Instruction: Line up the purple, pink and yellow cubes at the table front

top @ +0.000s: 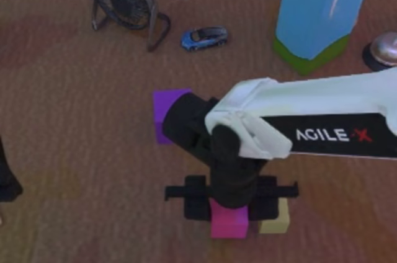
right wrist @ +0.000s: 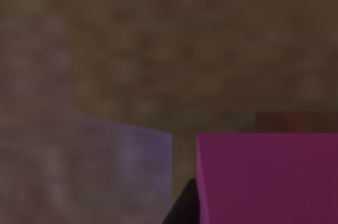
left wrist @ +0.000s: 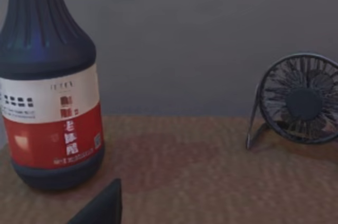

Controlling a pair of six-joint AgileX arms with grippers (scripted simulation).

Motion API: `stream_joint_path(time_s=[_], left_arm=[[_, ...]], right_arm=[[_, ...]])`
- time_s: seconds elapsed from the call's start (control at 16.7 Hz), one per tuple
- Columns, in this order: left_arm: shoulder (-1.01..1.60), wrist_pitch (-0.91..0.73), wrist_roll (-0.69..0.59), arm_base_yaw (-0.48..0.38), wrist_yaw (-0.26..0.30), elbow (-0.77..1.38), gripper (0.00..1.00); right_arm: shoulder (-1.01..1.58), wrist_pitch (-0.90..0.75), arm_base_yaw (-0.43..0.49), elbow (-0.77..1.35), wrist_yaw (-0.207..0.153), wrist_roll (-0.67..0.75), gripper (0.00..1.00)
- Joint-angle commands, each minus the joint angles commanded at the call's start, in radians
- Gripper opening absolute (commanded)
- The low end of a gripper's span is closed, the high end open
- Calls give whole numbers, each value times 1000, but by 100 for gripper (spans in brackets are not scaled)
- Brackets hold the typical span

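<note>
Your pink cube (top: 228,222) sits at the table's (top: 74,151) front edge, with the yellow cube (top: 276,219) touching or just beside it on the side toward the right edge. The purple cube (top: 166,109) lies apart, nearer the table's middle and half hidden under the right arm.

The right tool (top: 231,204) hangs directly over the pink cube. In the right wrist view the cube's pink face (right wrist: 266,176) fills the corner with one dark finger (right wrist: 182,208) beside it, yet you cannot tell whether the fingers are closed on it or spread.

The risk lies in how tight that pair is. If the tool lifts or turns while gripping, the pink cube may drag the yellow one out of line. If it is spread, a finger could clip the yellow cube on the way up.

Your left tool (left wrist: 100,208) is parked near the left edge beside a soy bottle (left wrist: 48,86).
</note>
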Motion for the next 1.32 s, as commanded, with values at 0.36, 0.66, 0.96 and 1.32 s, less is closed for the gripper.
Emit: stream_joint_path(time_s=[0.36, 0.66, 0.96, 1.32], left_arm=[[0, 0, 0, 0, 0, 0, 100], [0, 0, 0, 0, 0, 0, 100], [0, 0, 0, 0, 0, 0, 100], [0, 0, 0, 0, 0, 0, 100]], right_arm=[[0, 0, 0, 0, 0, 0, 83], [0, 0, 0, 0, 0, 0, 100], [0, 0, 0, 0, 0, 0, 100], [-41, -109, 7, 69, -1, 0, 100]])
